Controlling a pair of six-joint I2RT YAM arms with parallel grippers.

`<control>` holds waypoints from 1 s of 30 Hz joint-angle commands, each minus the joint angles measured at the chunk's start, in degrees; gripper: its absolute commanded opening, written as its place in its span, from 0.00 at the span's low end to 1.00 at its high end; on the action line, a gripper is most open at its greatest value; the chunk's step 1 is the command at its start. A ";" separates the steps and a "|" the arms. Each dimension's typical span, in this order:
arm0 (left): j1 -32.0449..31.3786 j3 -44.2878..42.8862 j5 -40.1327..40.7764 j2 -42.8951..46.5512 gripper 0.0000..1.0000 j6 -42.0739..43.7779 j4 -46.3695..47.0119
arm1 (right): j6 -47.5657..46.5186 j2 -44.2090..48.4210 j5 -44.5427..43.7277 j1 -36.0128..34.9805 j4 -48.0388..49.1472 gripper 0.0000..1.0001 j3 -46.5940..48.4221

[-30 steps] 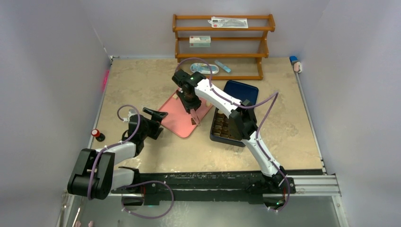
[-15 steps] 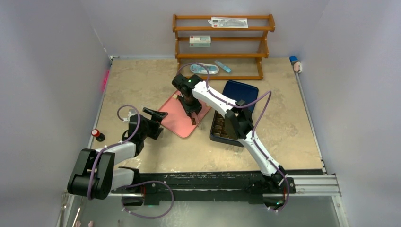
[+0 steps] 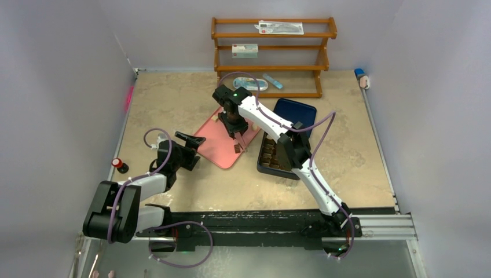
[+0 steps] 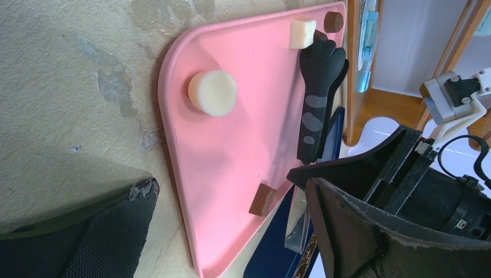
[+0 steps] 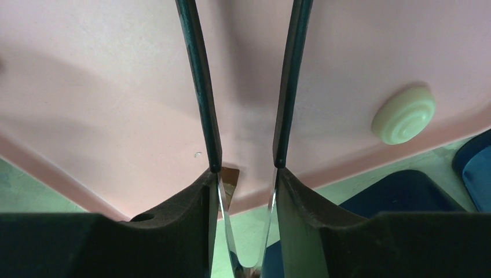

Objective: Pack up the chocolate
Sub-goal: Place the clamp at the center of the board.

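Right jaws over pink tray (image 3: 209, 146) — brown chocolate (image 3: 237, 149) at tips.

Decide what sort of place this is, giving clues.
Probably a robotics lab test cell: black-and-white robot arms bolted along a metal rail, plain grey walls boxing in a beige mottled tabletop, and a small wooden shelf of props.

We see a round cream chocolate (image 4: 212, 92) on the pink tray (image 4: 243, 145), with a cream square (image 4: 301, 33) and a brown round (image 4: 333, 21) at one corner. A brown square (image 4: 262, 200) lies near the tray's edge.

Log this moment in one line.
right gripper: holding tongs, over pink tray | brown chocolate: on tray, not gripped | left gripper: open, off tray
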State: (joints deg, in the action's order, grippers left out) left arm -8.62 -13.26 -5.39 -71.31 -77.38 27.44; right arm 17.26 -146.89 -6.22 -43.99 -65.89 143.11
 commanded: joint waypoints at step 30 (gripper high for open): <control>0.54 0.69 -1.39 -5.02 1.00 -0.13 0.59 | -1.66 -1.96 1.25 2.06 0.73 0.51 3.78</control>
State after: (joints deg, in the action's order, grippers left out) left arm -8.60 -13.28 -7.27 -74.78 -77.62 32.27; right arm 16.71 -148.86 -4.51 -42.59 -65.60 147.79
